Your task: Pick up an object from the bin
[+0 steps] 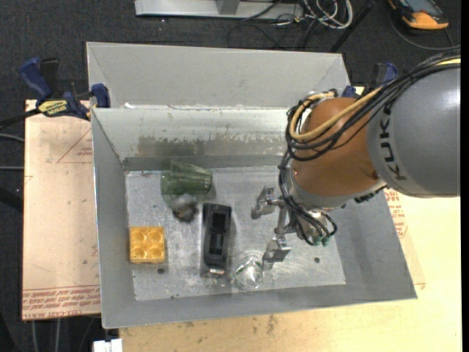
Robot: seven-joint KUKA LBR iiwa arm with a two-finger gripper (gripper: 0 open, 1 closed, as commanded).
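Observation:
My gripper (pixel 269 228) hangs low over the bin floor right of the middle, open, with bare floor between its fingers. One fingertip (pixel 261 202) points left, the other (pixel 276 254) sits lower, close to a clear crumpled plastic thing (pixel 248 273) near the front wall. Whether that fingertip touches it I cannot tell. A black oblong device (pixel 216 239) lies just left of the gripper, lengthwise toward the front.
A green see-through cup (pixel 186 180) lies on its side by the back wall, with a small grey lump (pixel 183 210) in front of it. A yellow studded block (pixel 147 244) sits at the front left. The orange-covered wrist hides the bin's right part.

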